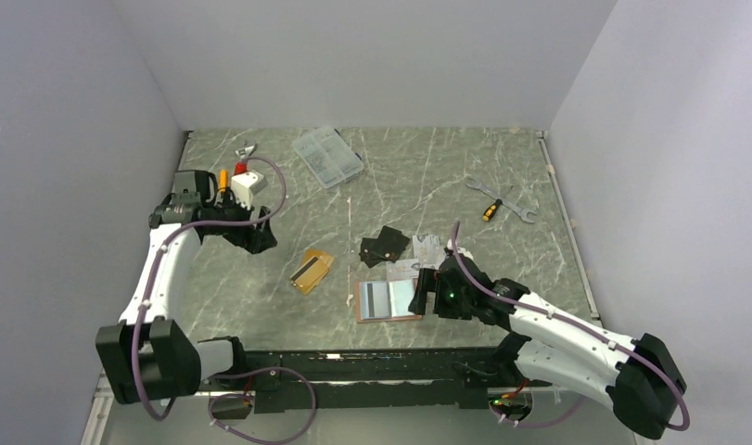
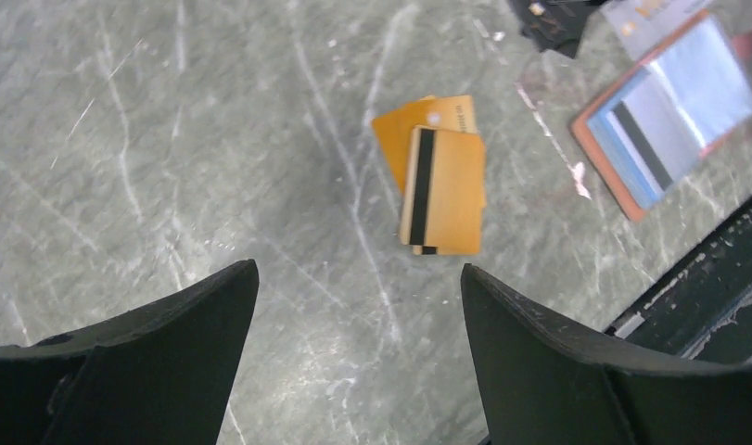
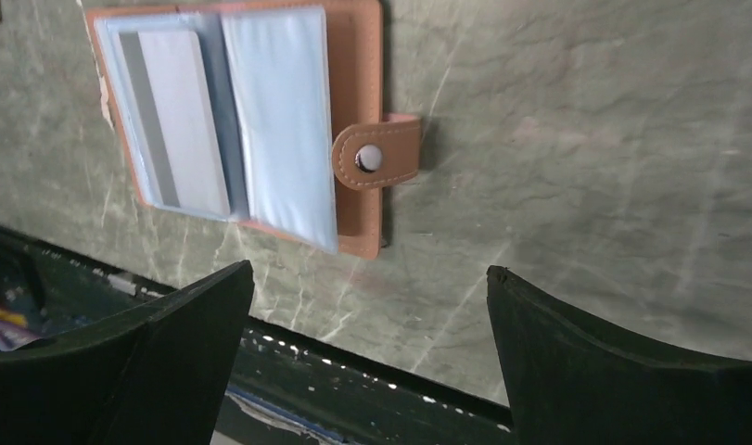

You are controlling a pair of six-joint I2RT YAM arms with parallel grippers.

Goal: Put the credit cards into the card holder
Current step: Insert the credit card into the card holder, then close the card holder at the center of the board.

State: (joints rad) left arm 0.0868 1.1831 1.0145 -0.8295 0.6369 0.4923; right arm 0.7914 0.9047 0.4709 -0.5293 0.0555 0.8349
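Cards (image 2: 441, 185), at least three orange ones overlapping, the top one with a dark stripe, lie on the tabletop (image 1: 400, 176) toward its near edge, left of the open wallet (image 3: 361, 56). A grey card (image 3: 172, 120) sits in the wallet's left pocket. Left gripper (image 2: 358, 273) hangs near the orange cards, jaws wide, holding nothing. Right gripper (image 3: 370, 269) hovers just beside the wallet's snap tab (image 3: 376, 158), equally wide and empty. Likely best: lift only the top card by a free edge, while the right gripper steadies the wallet.
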